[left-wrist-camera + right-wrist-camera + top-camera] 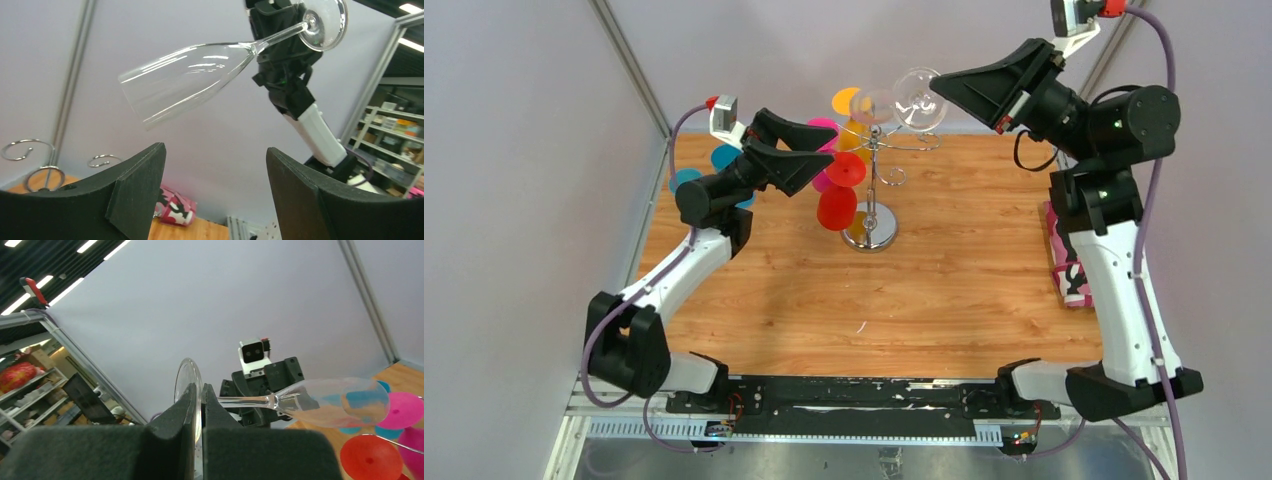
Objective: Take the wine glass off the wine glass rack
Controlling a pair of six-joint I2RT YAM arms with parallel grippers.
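A clear wine glass [876,105] lies level in the air above the chrome wine glass rack [871,228], apart from its spiral arms. My right gripper [936,88] is shut on the glass's round foot [187,385]; stem and bowl [340,402] point away from it. In the left wrist view the glass [185,75] hangs above my left gripper [216,150], which is open and empty. That left gripper [832,150] sits beside the rack's left side. The rack's spiral arms [30,150] show at the left.
Several coloured glasses stand upside down by the rack: red [837,205], orange [854,130], pink [824,125]. Blue discs [724,157] sit behind the left arm. A pink patterned object [1069,265] lies at the table's right edge. Frame posts stand at the back corners.
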